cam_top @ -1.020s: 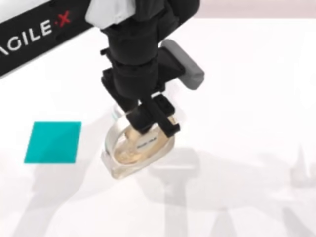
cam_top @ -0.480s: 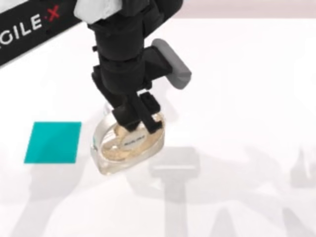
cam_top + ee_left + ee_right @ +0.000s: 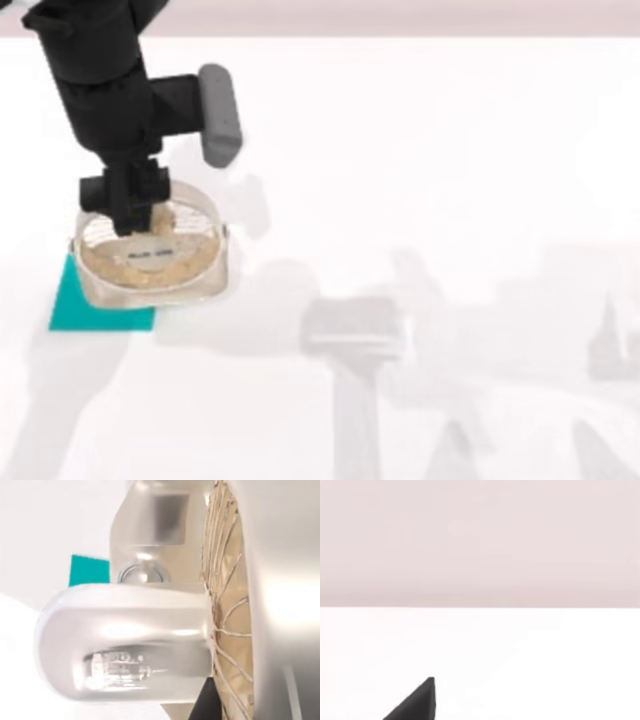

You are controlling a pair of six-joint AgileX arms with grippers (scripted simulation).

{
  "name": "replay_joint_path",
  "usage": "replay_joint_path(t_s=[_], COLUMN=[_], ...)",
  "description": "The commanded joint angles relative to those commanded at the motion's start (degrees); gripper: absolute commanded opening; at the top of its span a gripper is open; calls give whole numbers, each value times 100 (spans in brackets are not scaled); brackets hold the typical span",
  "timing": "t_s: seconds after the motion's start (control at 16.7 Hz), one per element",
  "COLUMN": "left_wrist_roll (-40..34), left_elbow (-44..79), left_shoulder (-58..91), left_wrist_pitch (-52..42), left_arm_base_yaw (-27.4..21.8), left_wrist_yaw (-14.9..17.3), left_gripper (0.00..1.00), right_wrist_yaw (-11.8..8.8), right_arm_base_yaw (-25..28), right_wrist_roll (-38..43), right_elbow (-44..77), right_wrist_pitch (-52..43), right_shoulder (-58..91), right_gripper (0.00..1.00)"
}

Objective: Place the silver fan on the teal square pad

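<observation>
White table [image 3: 450, 180], left tool [image 3: 130, 215] grasping silver fan [image 3: 150, 262] above teal square pad [image 3: 90, 310], table's left side

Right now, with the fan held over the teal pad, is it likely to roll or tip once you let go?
Probably not roll: the fan lies grille-up, nearly flat, in the left gripper. It looks rigid, so it should not sag. It overhangs the teal pad, and the back stub might rock it.

The silver fan [image 3: 150, 255], grille and tan blades facing up, sits at the table's left. It covers most of the teal square pad [image 3: 85, 312].
</observation>
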Motion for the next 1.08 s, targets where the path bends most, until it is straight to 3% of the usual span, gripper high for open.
replay_joint_path(t_s=[0.24, 0.42, 0.84, 1.08], left_wrist_roll=[1603, 2274, 2418, 2412], left_elbow=[-350, -532, -576, -998], left_shoulder=[-240, -370, -372, -339], left_wrist_pitch=[147, 229, 263, 738], left_arm_base_yaw=[841, 1255, 1327, 1353], left_wrist_yaw=[23, 36, 34, 38], left_gripper=[0, 0, 0, 0], right_wrist_yaw=[0, 0, 0, 0], right_arm_base_yaw=[0, 0, 0, 0], right_wrist_roll=[0, 0, 0, 0], right_elbow=[0, 0, 0, 0], right_wrist_pitch=[0, 0, 0, 0], right_shoulder=[0, 0, 0, 0], right_gripper=[100, 100, 100, 100])
